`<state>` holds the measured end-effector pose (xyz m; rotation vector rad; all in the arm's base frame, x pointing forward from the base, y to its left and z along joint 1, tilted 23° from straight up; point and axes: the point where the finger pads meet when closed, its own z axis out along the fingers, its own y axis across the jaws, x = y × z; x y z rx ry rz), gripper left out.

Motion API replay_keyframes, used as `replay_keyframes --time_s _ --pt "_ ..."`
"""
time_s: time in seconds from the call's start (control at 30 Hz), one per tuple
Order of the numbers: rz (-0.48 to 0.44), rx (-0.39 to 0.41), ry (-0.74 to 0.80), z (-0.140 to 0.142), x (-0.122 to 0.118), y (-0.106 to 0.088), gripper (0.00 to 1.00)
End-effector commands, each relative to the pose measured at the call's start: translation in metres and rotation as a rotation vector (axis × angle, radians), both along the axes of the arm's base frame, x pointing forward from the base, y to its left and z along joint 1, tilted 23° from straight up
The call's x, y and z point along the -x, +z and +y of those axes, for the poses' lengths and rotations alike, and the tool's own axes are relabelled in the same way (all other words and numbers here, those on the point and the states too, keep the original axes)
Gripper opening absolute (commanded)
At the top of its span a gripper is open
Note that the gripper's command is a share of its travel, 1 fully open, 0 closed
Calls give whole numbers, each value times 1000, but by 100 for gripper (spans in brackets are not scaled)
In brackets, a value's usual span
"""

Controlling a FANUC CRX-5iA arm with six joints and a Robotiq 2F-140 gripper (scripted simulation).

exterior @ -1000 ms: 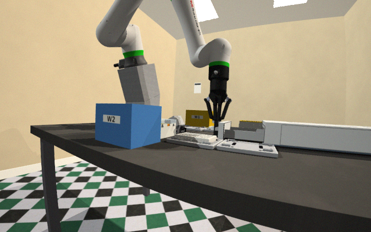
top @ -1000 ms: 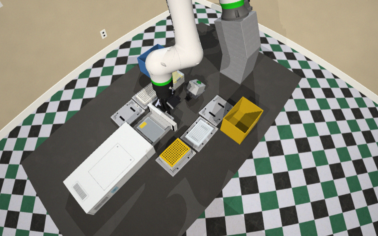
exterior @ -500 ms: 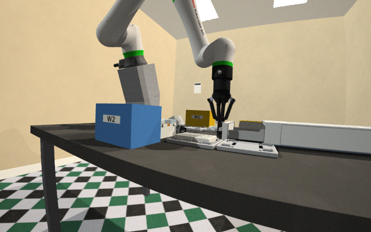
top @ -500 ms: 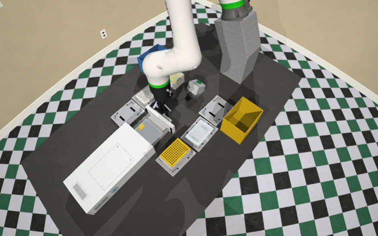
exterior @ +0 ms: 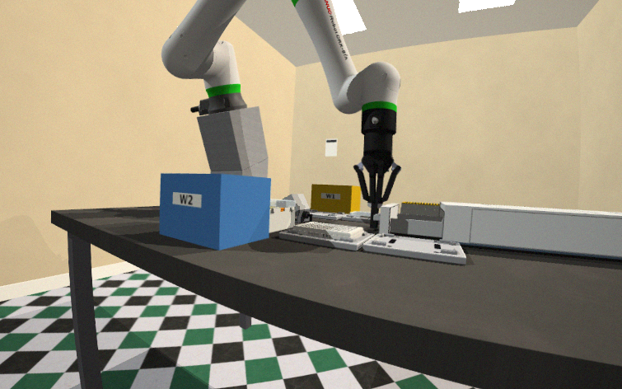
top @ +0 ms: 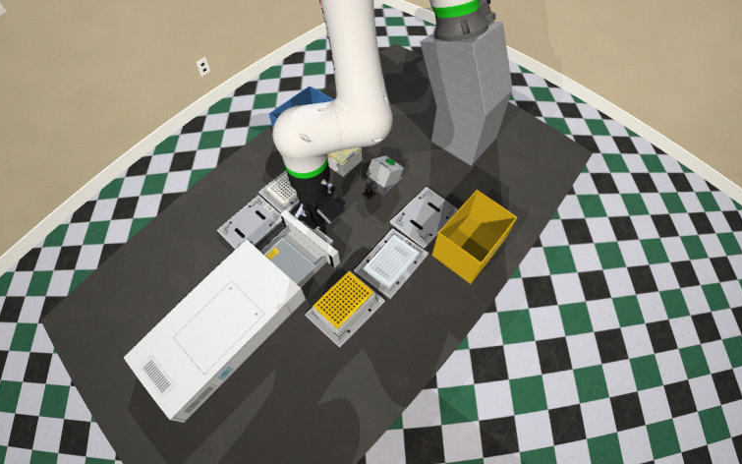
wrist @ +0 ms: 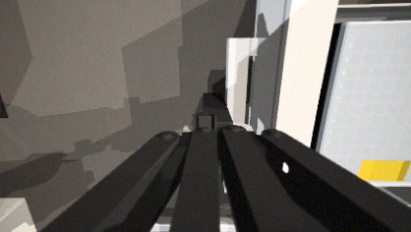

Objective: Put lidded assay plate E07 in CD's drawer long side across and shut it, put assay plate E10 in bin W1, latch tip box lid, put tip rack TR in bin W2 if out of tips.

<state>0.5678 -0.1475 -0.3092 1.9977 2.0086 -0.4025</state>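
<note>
My gripper [top: 314, 221] is shut and empty. It points straight down, low over the bench, right at the outer face of the white drawer front [top: 310, 236] of the cooler CD [top: 217, 328]. The drawer stands partly out. A grey-lidded plate with a yellow label [top: 293, 256] lies flat inside it. In the wrist view the shut fingertips [wrist: 204, 129] sit beside the drawer front [wrist: 297, 74], with the lidded plate [wrist: 374, 98] beyond it. The clear plate [top: 390, 261] sits on its nest. The side view shows the gripper [exterior: 375, 219] next to the drawer front [exterior: 388, 217].
The yellow bin W1 [top: 474, 233] and the blue bin W2 [exterior: 214, 210] stand upright. The tip box [top: 343, 158] and the green DONE key [top: 384, 171] are behind the gripper. A yellow-topped rack [top: 343, 299], a white gridded plate [top: 281, 190] and two empty nests [top: 250, 221] [top: 424, 214] are nearby.
</note>
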Motion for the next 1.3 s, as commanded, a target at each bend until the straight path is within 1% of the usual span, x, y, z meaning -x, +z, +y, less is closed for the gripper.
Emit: replay_keyframes --time_s 0.0,1.27 --pt "-1 0 0 0 -6 1 10" --pt "-1 0 1 1 -50 1 10"
